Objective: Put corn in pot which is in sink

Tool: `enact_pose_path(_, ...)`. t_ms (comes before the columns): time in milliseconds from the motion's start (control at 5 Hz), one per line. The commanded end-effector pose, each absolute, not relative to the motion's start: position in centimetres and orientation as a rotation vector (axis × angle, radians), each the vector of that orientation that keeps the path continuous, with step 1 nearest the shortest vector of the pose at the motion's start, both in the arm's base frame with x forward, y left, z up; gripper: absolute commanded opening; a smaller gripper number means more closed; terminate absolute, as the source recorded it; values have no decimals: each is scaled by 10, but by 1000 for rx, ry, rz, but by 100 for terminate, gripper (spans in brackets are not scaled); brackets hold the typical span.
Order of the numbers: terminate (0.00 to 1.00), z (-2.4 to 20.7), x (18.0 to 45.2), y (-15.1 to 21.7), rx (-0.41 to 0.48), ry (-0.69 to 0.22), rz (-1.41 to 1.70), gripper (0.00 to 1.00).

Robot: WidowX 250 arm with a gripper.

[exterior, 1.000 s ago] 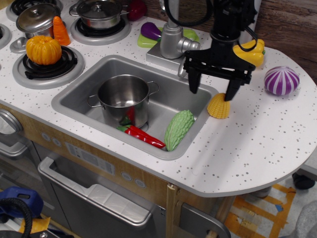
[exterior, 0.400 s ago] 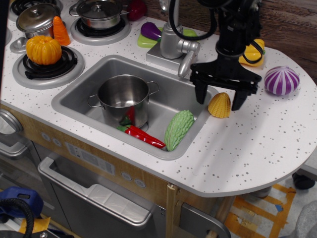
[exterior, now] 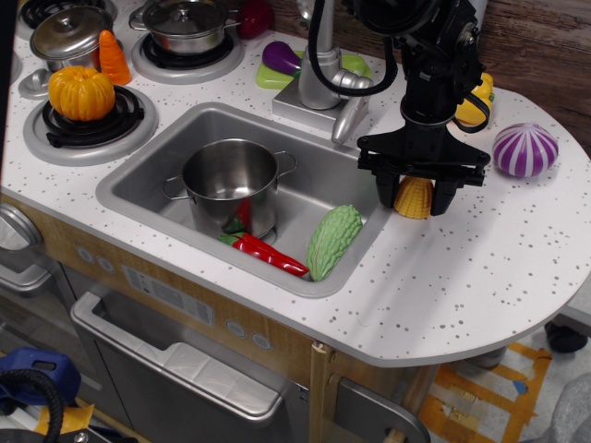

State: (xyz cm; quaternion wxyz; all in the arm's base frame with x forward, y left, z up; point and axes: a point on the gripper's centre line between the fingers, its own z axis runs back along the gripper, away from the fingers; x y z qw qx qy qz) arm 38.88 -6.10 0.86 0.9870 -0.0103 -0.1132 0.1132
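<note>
The corn (exterior: 414,196), a small yellow ribbed cone, sits on the white speckled countertop just right of the sink (exterior: 319,189). My gripper (exterior: 414,199) has come down over it, with one black finger (exterior: 386,192) on its left and the other on its right, both pressing its sides. The corn still rests on the counter. The open steel pot (exterior: 231,180) with loop handles stands in the left half of the grey sink, away to the left of the gripper.
A green bitter gourd (exterior: 334,240) and a red chilli (exterior: 266,253) lie in the sink by the pot. The faucet (exterior: 323,78) stands behind. A yellow pepper (exterior: 476,96) and a purple striped vegetable (exterior: 524,149) are nearby. A pumpkin (exterior: 81,92) and lidded pots (exterior: 189,23) sit on the stove.
The gripper moved right from over the sink edge, came down over the corn, and its fingers narrowed onto the corn's sides.
</note>
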Motion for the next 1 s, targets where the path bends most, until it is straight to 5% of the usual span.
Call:
enact_pose_path(0, 0, 23, 393, -56, -22, -270, 233, 0)
enact_pose_path(400, 0, 69, 381, -36, 154, -155, 145, 0)
enact_pose_path(800, 0, 71, 366, 19, 299, -196, 16, 0)
